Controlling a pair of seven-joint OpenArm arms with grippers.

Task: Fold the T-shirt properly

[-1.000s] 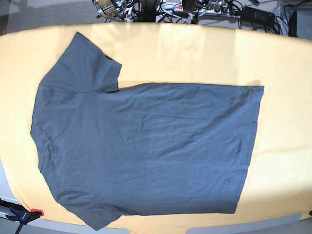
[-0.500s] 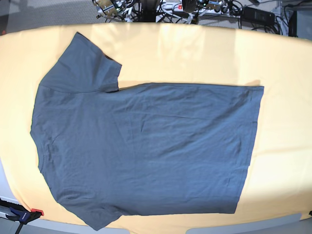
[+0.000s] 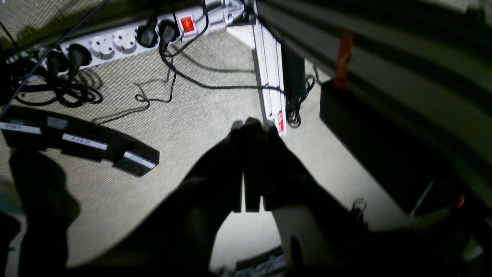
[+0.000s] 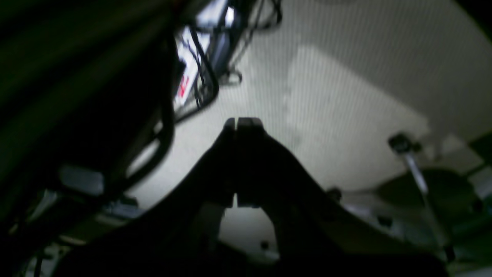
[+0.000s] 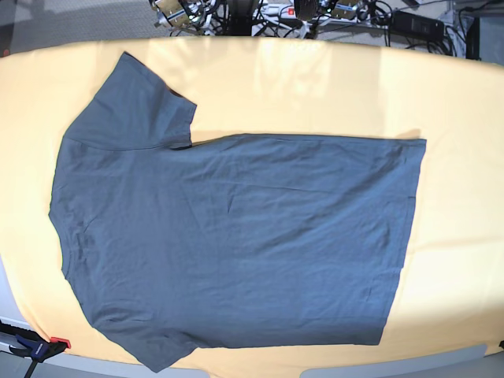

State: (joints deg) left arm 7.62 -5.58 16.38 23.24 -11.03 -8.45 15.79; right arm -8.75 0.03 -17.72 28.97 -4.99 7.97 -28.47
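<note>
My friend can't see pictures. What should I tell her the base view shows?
A dark grey T-shirt lies spread flat, unfolded, on a yellow table, its neck end toward the picture's left and its hem toward the right. One sleeve points to the far edge, the other to the near edge. No robot arm reaches over the shirt; cables lie on the floor beyond the table.

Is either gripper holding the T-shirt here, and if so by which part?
Nothing is held. The left gripper and right gripper are shut and empty above the floor; the T-shirt lies flat.
</note>
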